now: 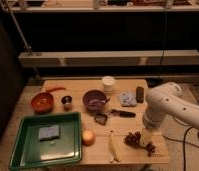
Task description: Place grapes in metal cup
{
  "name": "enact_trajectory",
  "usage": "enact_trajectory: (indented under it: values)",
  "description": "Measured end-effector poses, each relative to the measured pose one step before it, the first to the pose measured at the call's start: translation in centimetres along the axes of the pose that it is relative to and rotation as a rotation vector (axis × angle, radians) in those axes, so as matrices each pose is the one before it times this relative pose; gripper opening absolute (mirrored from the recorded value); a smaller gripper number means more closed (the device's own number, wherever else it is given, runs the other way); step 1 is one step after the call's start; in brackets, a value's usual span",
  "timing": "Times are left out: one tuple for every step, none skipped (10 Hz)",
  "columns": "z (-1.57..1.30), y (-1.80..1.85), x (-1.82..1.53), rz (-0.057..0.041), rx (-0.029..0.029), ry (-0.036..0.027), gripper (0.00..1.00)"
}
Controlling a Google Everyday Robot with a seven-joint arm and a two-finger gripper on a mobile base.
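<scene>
The grapes (135,139), a dark purple-red lumpy bunch, lie on the wooden table (78,88) near its front right corner. My gripper (145,138) hangs from the white arm (163,107) and is held well above the bunch, partly covering it. The metal cup (67,102), small and silver-grey, stands upright at the left of the table, between the orange-red bowl (42,102) and the purple bowl (94,100), far to the left of the gripper.
A green tray (23,150) with a blue sponge (49,132) fills the front left. A round orange fruit (88,137) and a banana (112,147) lie left of the grapes. A white cup (108,82), a dark can (140,94), a blue-grey object (127,99) and a black tool (122,113) stand behind.
</scene>
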Motion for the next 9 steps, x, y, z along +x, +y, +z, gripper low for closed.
enact_trajectory:
  values:
    - [0.056, 0.375, 0.095, -0.02561, -0.01481, -0.03207, 0.80]
    - [0.193, 0.332, -0.040, -0.02990, -0.00786, -0.05265, 0.80]
    - [0.204, 0.358, -0.081, -0.02509, -0.00805, -0.03869, 0.80]
    - [0.373, 0.474, -0.716, -0.04709, -0.02358, -0.06471, 0.80]
    - [0.194, 0.321, -0.142, -0.02588, -0.01680, -0.04594, 0.80]
    - [0.098, 0.308, 0.099, -0.01285, -0.01210, -0.02483, 0.80]
    - [0.082, 0.051, -0.217, -0.01079, -0.00482, -0.01234, 0.80]
    - [0.008, -0.014, -0.081, -0.00186, -0.00035, -0.00076, 0.80]
    - [-0.007, 0.013, 0.024, 0.00058, 0.00016, -0.00034, 0.80]
